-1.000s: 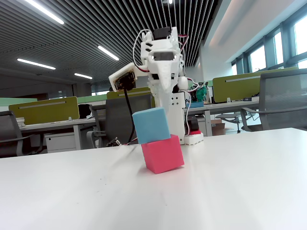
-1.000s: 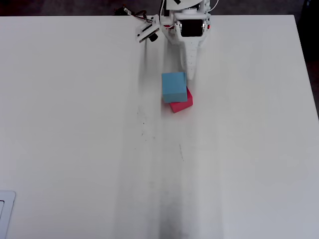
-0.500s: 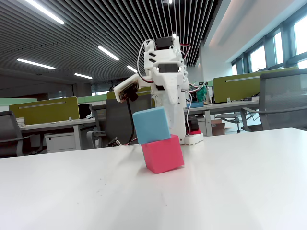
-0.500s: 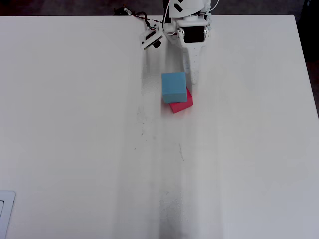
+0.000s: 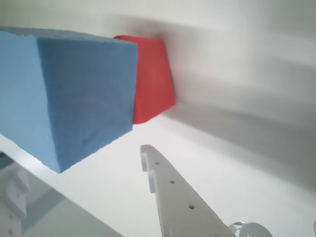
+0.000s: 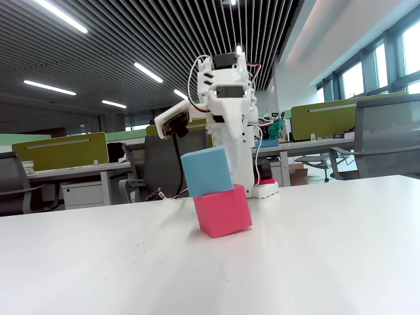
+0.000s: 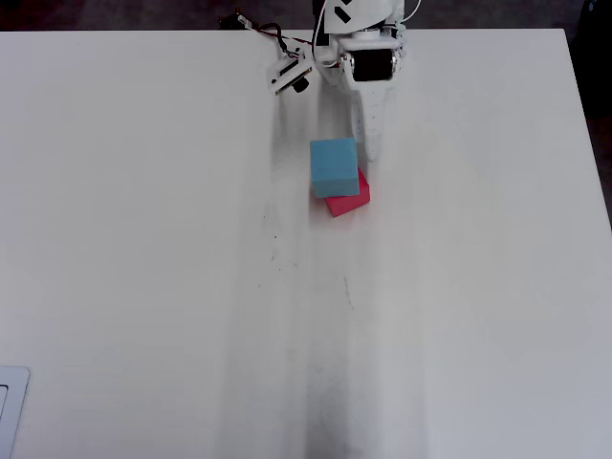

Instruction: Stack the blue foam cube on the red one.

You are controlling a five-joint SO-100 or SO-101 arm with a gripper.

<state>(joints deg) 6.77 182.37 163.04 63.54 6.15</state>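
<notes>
On table (image 7: 143, 239): two stacked cubes (image 7: 335, 167).

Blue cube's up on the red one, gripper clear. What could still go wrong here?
1. The blue foam cube sits offset and twisted on the red one, overhanging one side, so a table bump might tip it.
2. The gripper finger hangs close beside the stack; a sideways swing while retracting could clip it.
</notes>
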